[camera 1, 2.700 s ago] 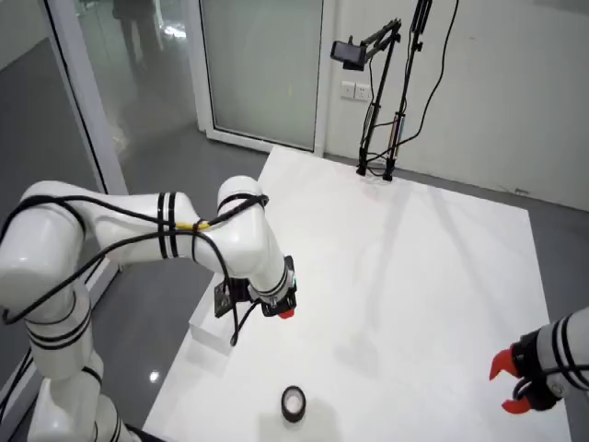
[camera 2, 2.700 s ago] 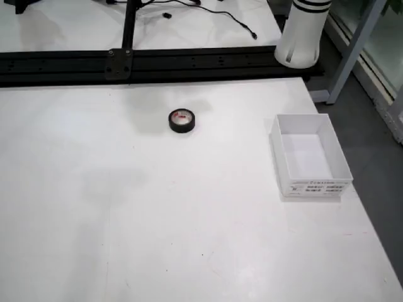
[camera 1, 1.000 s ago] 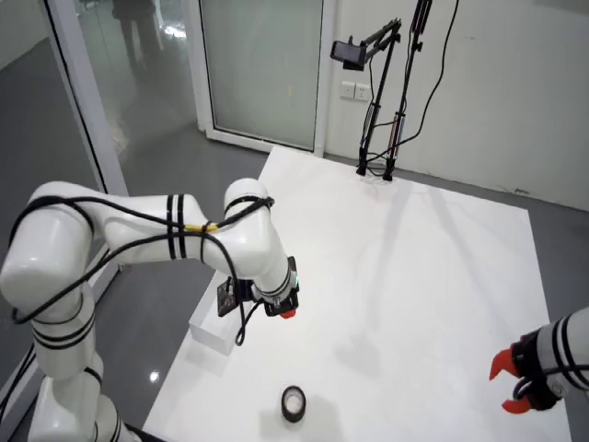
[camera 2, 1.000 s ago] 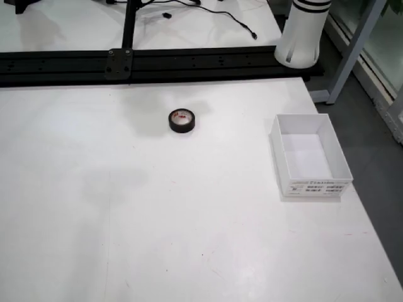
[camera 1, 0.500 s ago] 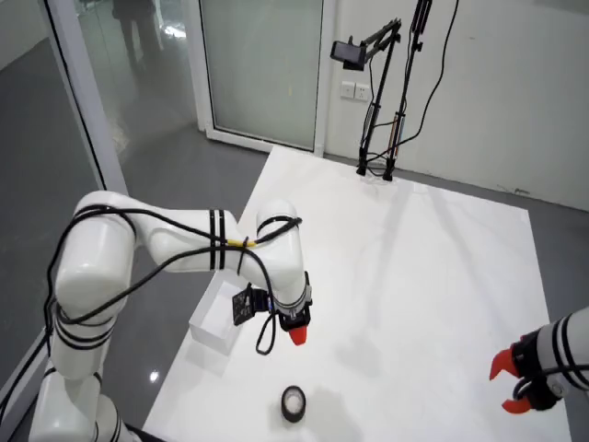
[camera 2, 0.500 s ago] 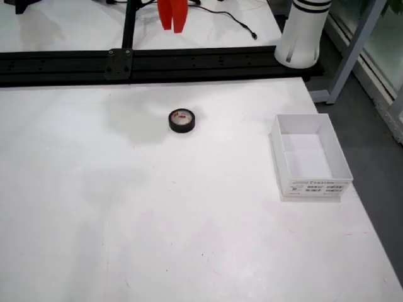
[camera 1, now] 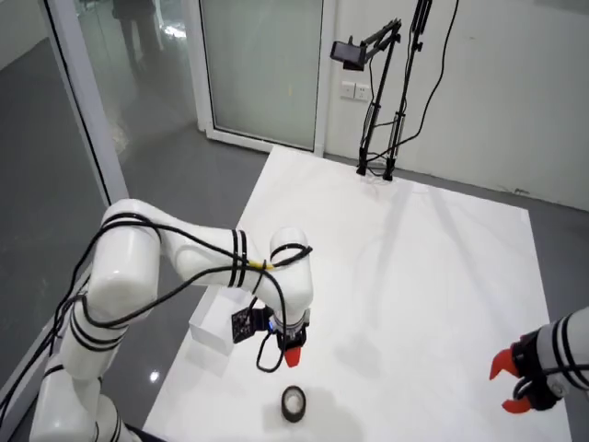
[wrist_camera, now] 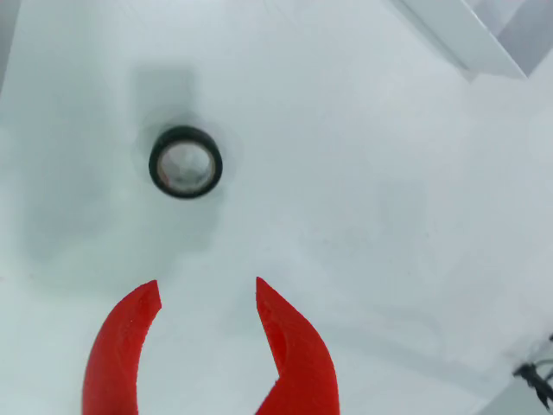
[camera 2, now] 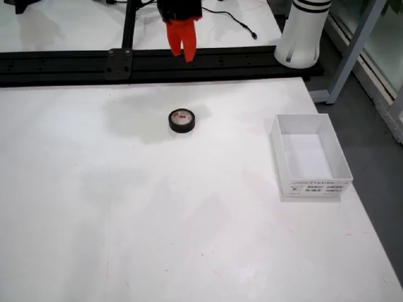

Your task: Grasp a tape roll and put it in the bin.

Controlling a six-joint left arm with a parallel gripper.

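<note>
A black tape roll (wrist_camera: 185, 162) lies flat on the white table, ahead of and slightly left of my red gripper (wrist_camera: 208, 290) in the wrist view. The gripper is open and empty, its two curved fingers spread apart above the table. In the overhead view the tape roll (camera 2: 182, 120) lies below the gripper (camera 2: 181, 39), which hangs over the table's far edge. The white bin (camera 2: 310, 157) stands empty to the right of the roll. In the side view the gripper (camera 1: 293, 354) hovers high and off to one side of the roll (camera 1: 294, 403).
A corner of the bin (wrist_camera: 467, 35) shows at the wrist view's top right. A black rail (camera 2: 75, 60) and a white arm base (camera 2: 302, 31) stand behind the table. A second arm's red gripper (camera 1: 515, 382) sits at the right in the side view.
</note>
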